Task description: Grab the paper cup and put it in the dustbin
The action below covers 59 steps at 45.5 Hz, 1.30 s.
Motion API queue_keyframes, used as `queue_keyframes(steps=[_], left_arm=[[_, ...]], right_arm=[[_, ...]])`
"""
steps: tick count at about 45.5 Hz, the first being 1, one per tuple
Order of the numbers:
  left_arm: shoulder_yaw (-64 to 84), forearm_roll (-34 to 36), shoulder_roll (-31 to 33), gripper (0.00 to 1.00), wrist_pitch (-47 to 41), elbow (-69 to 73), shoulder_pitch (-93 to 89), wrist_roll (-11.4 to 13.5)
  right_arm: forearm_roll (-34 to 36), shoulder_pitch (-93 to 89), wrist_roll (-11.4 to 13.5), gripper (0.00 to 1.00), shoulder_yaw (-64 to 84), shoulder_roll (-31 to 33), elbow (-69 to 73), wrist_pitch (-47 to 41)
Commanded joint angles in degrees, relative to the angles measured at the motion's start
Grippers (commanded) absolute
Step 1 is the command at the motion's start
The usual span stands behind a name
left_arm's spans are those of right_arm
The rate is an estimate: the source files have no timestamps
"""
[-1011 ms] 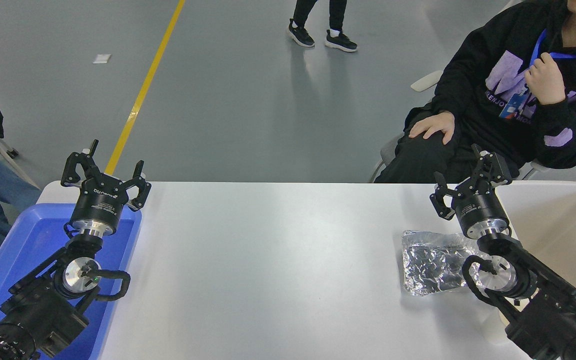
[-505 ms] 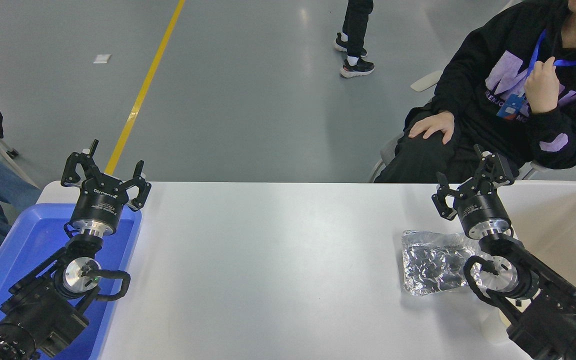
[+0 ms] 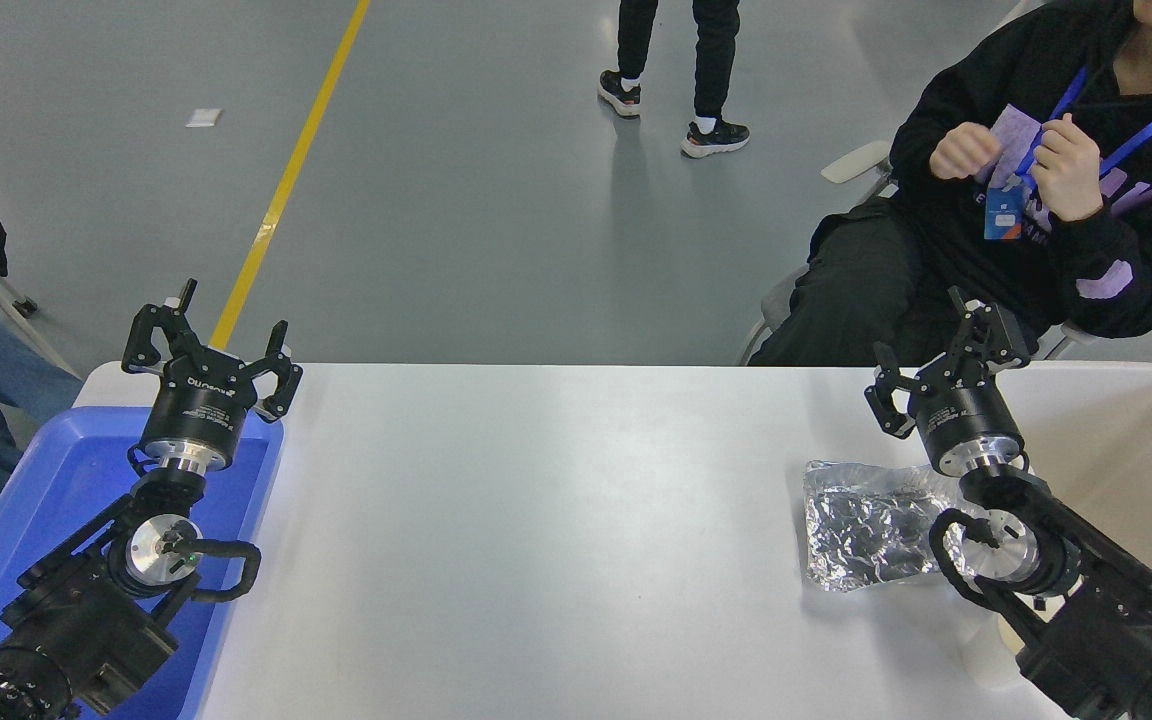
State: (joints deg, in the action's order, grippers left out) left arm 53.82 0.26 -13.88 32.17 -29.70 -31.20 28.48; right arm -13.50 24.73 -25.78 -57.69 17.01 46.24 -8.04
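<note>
At the far left a blue plastic tray [image 3: 56, 480] sat at the table's left end, and the left arm rose over it from the lower left corner. The left gripper [image 3: 211, 340] stood above the tray's far edge with its fingers spread apart and nothing between them.

The white table [image 3: 536, 520] lay bare across its middle stretch. On the floor beyond the far edge ran a yellow line [image 3: 286, 180], and a person's legs and dark shoes [image 3: 676, 100] showed at the top.

Toward the right, a crinkled silver foil bag [image 3: 866, 535] lay flat on the table. The right arm came in from the lower right corner and crossed over the bag's right end, hiding part of it. The right gripper [image 3: 941, 365] hung near the table's far edge, just past the bag, fingers spread and holding nothing.

Low in the view, beneath the right arm, a pale rounded shape that may have been the paper cup [image 3: 986, 650] stood on the table, mostly covered by the arm, so its rim could not be made out. To its right the dustbin [image 3: 1116, 440] filled the table's right end. A seated person in a black top [image 3: 1086, 200] was at the far side behind the right gripper, both hands raised to the chest.
</note>
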Motion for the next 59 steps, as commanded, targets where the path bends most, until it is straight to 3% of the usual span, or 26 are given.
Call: queue_keyframes(steps=[1, 14, 28, 36, 46, 59], left_arm=[[0.06, 0.00, 0.00, 0.98, 0.00, -0.01, 0.00, 0.08], [0.06, 0.00, 0.00, 0.98, 0.00, -0.01, 0.00, 0.08], [0.06, 0.00, 0.00, 0.98, 0.00, 0.08, 0.00, 0.08], [-0.03, 0.00, 0.00, 0.98, 0.00, -0.01, 0.00, 0.08], [-0.03, 0.00, 0.00, 0.98, 0.00, -0.01, -0.09, 0.08], [-0.12, 0.00, 0.00, 0.98, 0.00, -0.01, -0.09, -0.01]], right_arm=[[0.06, -1.00, 0.20, 1.00, 4.33, 3.55, 3.33, 0.40], [4.36, -0.38, 0.29, 1.00, 7.84, 8.20, 3.76, 0.40], [29.57, 17.01, -0.06, 1.00, 45.45, 22.45, 7.28, 0.13], [32.05, 27.99, -0.24, 1.00, 64.34, 27.55, 7.19, -1.89], [32.05, 52.42, -0.24, 1.00, 100.81, 26.85, 8.25, -5.04], [31.52, 75.80, -0.06, 1.00, 132.55, 18.59, 10.62, -23.67]])
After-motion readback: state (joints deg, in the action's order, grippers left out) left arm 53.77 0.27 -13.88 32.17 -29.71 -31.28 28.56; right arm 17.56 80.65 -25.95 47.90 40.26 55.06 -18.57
